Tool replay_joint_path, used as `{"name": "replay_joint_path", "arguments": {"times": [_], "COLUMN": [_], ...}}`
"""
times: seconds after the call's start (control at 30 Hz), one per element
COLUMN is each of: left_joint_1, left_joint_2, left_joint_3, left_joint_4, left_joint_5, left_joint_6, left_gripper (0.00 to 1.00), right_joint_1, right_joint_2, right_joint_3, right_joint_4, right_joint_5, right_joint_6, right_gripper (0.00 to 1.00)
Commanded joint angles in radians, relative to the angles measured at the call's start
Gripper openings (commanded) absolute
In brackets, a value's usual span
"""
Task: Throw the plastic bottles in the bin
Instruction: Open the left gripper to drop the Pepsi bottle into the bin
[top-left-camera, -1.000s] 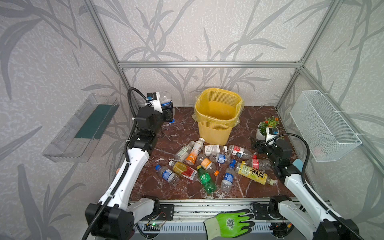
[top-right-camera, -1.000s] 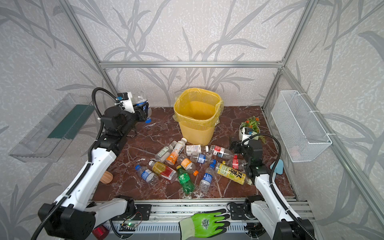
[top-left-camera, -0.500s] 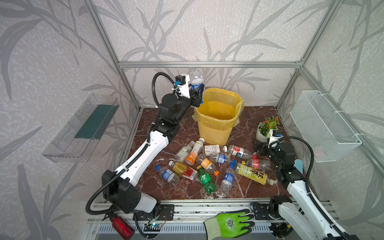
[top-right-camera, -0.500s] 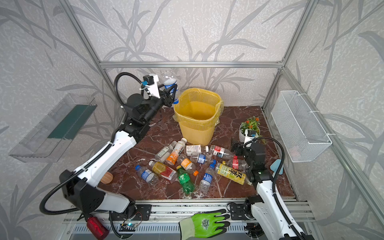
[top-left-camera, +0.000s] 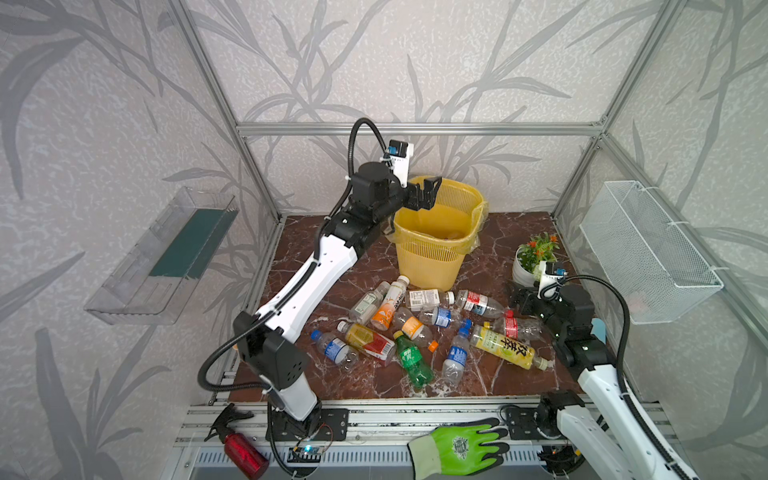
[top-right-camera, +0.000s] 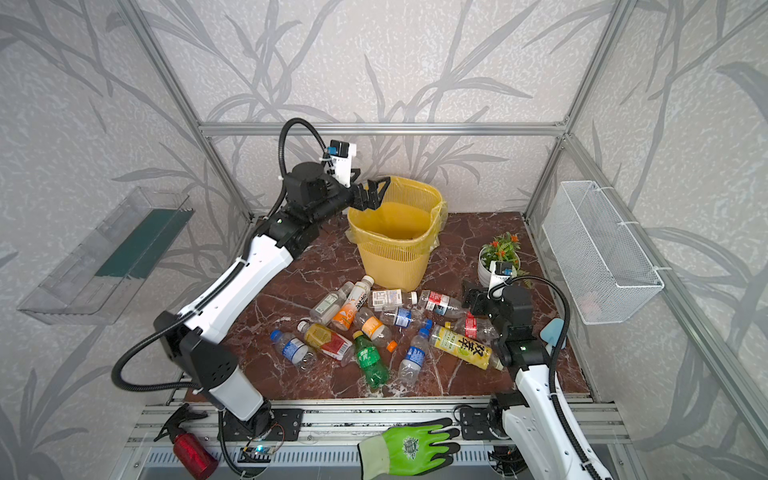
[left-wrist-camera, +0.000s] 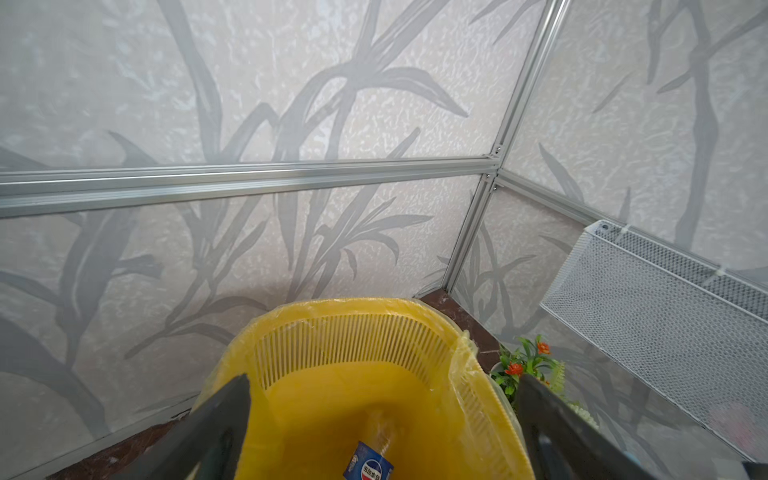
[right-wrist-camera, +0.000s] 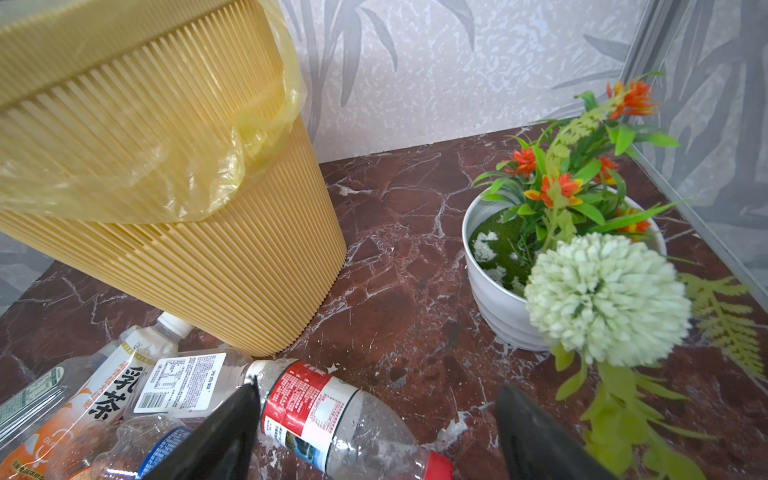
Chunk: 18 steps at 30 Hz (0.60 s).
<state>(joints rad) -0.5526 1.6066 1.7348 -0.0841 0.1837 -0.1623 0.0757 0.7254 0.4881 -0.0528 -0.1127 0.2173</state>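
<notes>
The yellow slatted bin (top-left-camera: 432, 257) (top-right-camera: 395, 257) stands at the back middle of the marble floor. My left gripper (top-left-camera: 424, 195) (top-right-camera: 372, 193) hangs open over its near-left rim (left-wrist-camera: 353, 307) with nothing between the fingers. A clear bottle with a blue label (left-wrist-camera: 370, 461) lies inside the bin, below the open jaws. Several plastic bottles (top-left-camera: 415, 328) lie scattered in front of the bin. My right gripper (top-left-camera: 519, 297) (right-wrist-camera: 378, 395) is above the pile's right edge. It is open, with nothing between its fingers.
A white pot of artificial flowers (top-left-camera: 534, 257) (right-wrist-camera: 561, 232) stands just beyond the right gripper. A white wire basket (top-left-camera: 648, 257) hangs on the right wall and a clear tray (top-left-camera: 166, 253) on the left wall. A green glove (top-left-camera: 457, 446) and a red spray bottle (top-left-camera: 245, 453) lie on the front rail.
My left arm swung from the back left to above the bin, carrying a blue-labelled bottle. Its gripper opened, and the bottle now lies in the bin. The right gripper shifted slightly over the pile.
</notes>
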Motion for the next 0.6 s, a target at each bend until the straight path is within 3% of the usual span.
{"name": "replay_joint_path", "arguments": {"times": [0.0, 0.27, 0.57], "left_joint_1": [-0.028, -0.034, -0.059], "left_joint_2": [-0.103, -0.337, -0.484], "left_joint_3": [-0.124, -0.531, -0.77], "left_joint_4": [0.115, 0.216, 0.167], "left_joint_5": [-0.022, -0.098, -0.142], "left_joint_6": [0.051, -0.005, -0.079], "left_gripper": [0.99, 0.99, 0.99], "right_joint_1": [0.004, 0.029, 0.226], "right_joint_2": [0.005, 0.0, -0.015], "right_joint_3": [0.027, 0.054, 0.044], "right_joint_4": [-0.056, -0.226, -0.337], "right_joint_5": [0.001, -0.042, 0.069], "right_joint_6": [0.006, 0.042, 0.137], "right_gripper": [0.89, 0.85, 0.82]}}
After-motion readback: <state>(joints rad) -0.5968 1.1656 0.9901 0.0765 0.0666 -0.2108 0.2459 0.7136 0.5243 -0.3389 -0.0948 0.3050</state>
